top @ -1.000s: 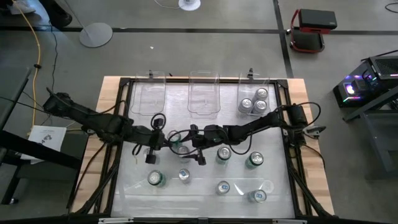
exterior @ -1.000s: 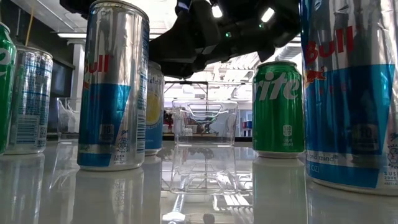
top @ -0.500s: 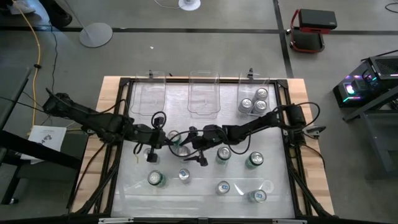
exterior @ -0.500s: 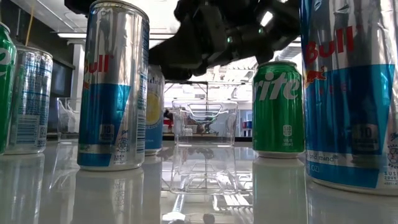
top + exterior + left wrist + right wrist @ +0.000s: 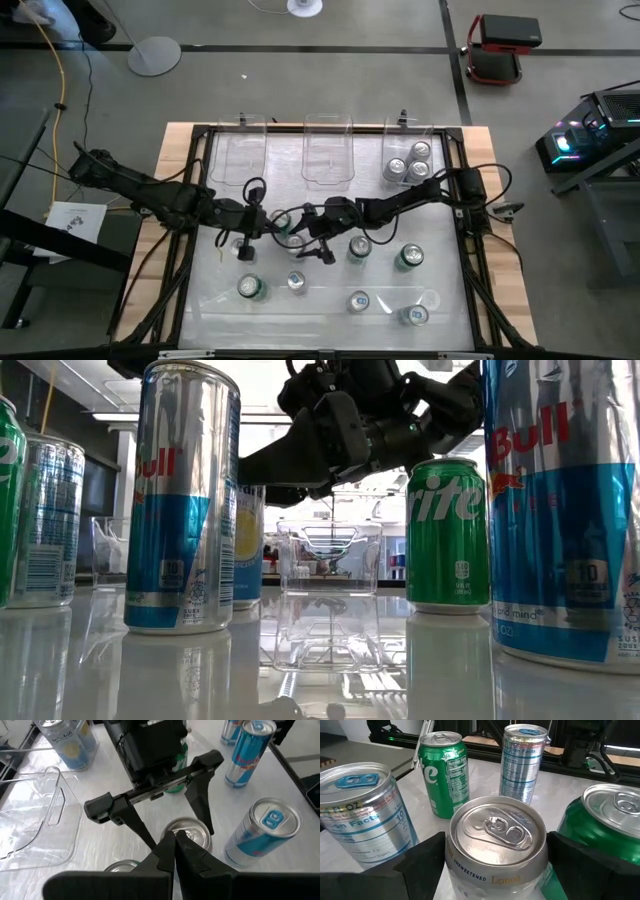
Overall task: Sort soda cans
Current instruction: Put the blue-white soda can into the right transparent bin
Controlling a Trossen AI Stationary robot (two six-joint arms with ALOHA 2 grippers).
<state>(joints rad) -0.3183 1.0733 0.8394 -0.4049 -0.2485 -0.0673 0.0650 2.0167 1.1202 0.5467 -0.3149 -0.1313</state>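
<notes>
**Sorting status: one bin started, most cans still loose**

Check the right-hand bin (image 5: 410, 140) at the far edge of the table: three soda cans (image 5: 407, 166) stand in it. The middle bin (image 5: 327, 135) and the left bin (image 5: 240, 150) hold nothing. Count the loose cans: about nine are visible on the white surface, green and silver-blue mixed.

Note the right gripper (image 5: 492, 865). Its fingers are spread wide on either side of a silver lemon can (image 5: 496, 842) at table centre, not yet pressing it. The left gripper (image 5: 174, 851) hangs just beside, fingers closed on nothing. Judge the task roughly a quarter done.
</notes>
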